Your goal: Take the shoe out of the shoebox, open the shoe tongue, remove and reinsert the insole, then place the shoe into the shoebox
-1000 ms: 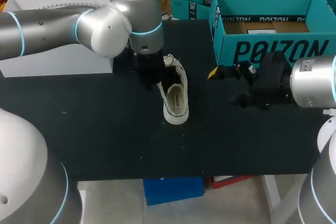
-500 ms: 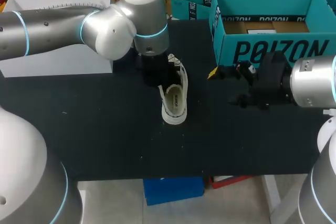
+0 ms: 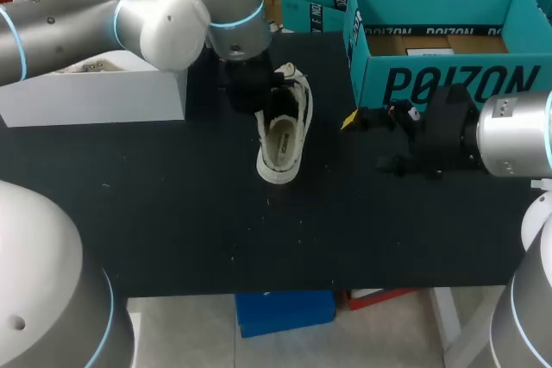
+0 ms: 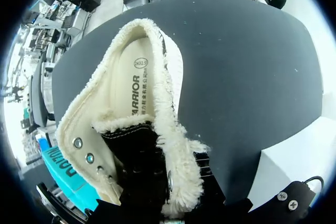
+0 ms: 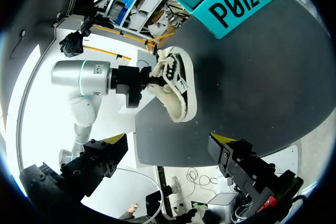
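Observation:
A cream fleece-lined shoe (image 3: 281, 142) is held above the black table, its heel toward the front edge and its opening facing up. My left gripper (image 3: 263, 105) is over the shoe's laced end, shut on the black tongue (image 4: 137, 153). In the left wrist view the insole (image 4: 137, 85) shows inside the shoe (image 4: 173, 145), ahead of the fingers. The teal shoebox (image 3: 440, 84) stands open at the back right. In front of it my right gripper (image 3: 376, 140) stands open and holds nothing. From the right wrist view the shoe (image 5: 177, 90) is ahead of the open gripper (image 5: 168, 145).
A white box (image 3: 95, 96) stands at the table's left, beside my left arm. A second teal box (image 3: 315, 2) sits behind the shoebox. Bare table lies in front of the shoe up to the near edge.
My left gripper closed on the tongue and lifted it. The shoe's laced end rose and moved back, and its heel swung slightly left. The right arm stayed still.

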You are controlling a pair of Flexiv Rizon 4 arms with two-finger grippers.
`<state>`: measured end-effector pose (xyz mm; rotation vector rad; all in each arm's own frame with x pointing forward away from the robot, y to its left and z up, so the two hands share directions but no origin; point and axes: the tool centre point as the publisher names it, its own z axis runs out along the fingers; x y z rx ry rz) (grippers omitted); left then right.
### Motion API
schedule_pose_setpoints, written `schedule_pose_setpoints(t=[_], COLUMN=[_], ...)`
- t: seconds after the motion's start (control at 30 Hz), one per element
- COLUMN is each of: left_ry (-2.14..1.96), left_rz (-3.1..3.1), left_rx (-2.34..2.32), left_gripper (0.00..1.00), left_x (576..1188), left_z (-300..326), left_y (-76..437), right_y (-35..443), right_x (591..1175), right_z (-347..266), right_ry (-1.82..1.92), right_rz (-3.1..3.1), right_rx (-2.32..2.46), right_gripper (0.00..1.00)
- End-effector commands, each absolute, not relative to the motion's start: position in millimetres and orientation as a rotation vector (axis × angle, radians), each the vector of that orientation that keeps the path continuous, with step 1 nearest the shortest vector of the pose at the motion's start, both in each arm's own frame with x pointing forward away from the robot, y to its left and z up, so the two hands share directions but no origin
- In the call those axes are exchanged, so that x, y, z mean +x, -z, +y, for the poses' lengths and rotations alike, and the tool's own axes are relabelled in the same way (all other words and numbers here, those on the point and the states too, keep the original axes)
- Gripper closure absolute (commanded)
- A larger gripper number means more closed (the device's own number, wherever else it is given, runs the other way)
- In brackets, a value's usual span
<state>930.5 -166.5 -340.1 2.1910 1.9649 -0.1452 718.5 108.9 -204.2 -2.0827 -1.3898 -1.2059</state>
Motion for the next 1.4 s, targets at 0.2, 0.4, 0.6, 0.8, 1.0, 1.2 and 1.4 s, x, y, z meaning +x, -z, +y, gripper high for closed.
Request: schedule_pose_setpoints(t=[0.2,0.4,0.6,0.8,1.0,1.2,1.4], left_ry=[0.125,0.125,0.125,0.125,0.186,0.159,0.14], left_rz=[1.933,1.933,1.933,1.933,2.106,2.322,2.62], left_rx=[2.179,2.179,2.179,2.179,2.0,1.642,1.121], left_gripper=[1.0,1.0,1.0,1.0,1.0,1.0,1.0], left_x=[917,917,917,917,937,972,1016], left_z=[-148,-148,-148,-148,-151,-146,-130], left_y=[269,269,269,269,262,241,221], right_y=[205,205,205,205,205,205,205], right_x=[719,719,719,719,719,719,719], right_z=[109,109,109,109,109,109,109], right_ry=[1.206,1.206,1.206,1.206,1.206,1.206,1.206], right_rz=[-1.39,-1.39,-1.39,-1.39,-1.39,-1.39,-1.39], right_rx=[-2.083,-2.083,-2.083,-2.083,-2.083,-2.083,-2.083], right_gripper=[0.0,0.0,0.0,0.0,0.0,0.0,0.0])
